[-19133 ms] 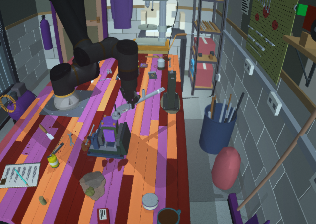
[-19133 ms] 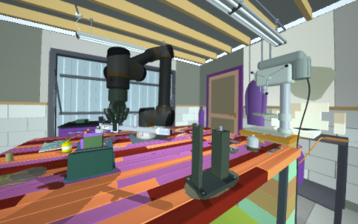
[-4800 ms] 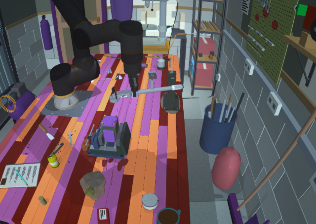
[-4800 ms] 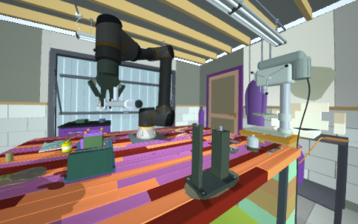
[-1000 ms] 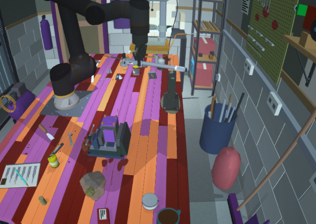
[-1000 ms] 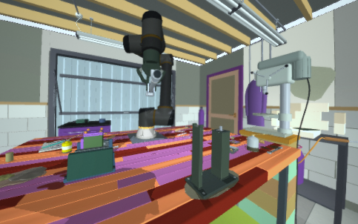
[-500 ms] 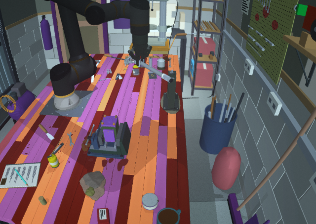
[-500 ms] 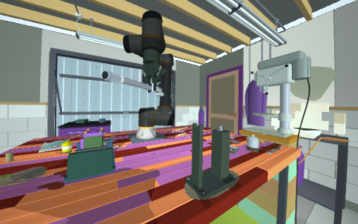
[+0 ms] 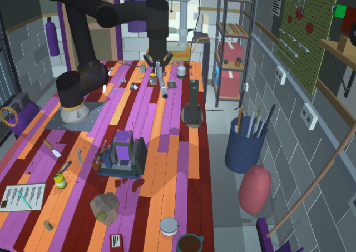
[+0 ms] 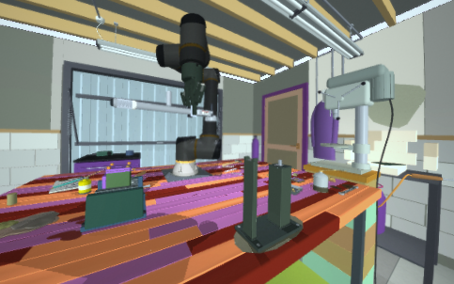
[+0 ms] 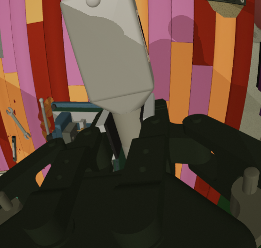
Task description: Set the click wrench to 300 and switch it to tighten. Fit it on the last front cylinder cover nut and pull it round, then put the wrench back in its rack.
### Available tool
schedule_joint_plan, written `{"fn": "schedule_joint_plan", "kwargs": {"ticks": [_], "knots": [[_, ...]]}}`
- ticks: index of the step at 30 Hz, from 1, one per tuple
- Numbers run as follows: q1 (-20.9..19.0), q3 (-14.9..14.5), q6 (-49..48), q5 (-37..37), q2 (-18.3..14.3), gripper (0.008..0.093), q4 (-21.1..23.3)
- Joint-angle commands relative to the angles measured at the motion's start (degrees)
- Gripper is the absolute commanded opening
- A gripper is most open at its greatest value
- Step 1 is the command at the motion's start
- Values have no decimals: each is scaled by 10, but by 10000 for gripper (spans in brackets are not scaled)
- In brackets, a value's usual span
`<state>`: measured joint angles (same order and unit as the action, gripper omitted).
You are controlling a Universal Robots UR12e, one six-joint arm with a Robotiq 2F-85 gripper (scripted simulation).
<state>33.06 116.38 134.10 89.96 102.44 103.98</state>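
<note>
I hold the click wrench (image 9: 161,82) in my closed gripper (image 9: 158,67), high above the far end of the bench; its grey shaft (image 10: 153,106) runs level, pointing toward the near end of the bench. In the wrist camera its pale handle (image 11: 107,50) fills the upper view above my fingers (image 11: 121,152). The dark two-post rack (image 9: 193,104) stands empty near the bench's right edge, below and to my right. The cylinder assembly (image 9: 123,154), blue with a purple cover, sits in its fixture mid-bench; its front nuts are too small to make out.
A drill press (image 10: 357,122) stands behind the bench's far end, with jars (image 9: 181,71) and small parts near it. My arm's base (image 9: 75,111) is bolted at the left. A rock (image 9: 105,205), a tin (image 9: 169,226) and a mug (image 9: 189,243) lie near the front edge.
</note>
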Motion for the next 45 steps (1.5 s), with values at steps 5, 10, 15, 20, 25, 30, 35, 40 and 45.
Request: {"fn": "schedule_joint_plan", "kwargs": {"ticks": [5, 10, 15, 20, 25, 30, 35, 40, 45], "knots": [[0, -2, 57, 0, 1, 80, 1], [0, -2, 98, 0, 0, 80, 1], [0, -2, 119, 0, 0, 80, 1], [0, -2, 127, 1, 0, 80, 1], [0, -2, 128, 1, 0, 80, 1], [-7, -5, 135, 0, -3, 80, 1], [-30, -15, 158, 0, -17, 80, 4], [-66, -34, 194, 0, -40, 80, 9], [-109, -61, 236, 0, -70, 80, 13]]}}
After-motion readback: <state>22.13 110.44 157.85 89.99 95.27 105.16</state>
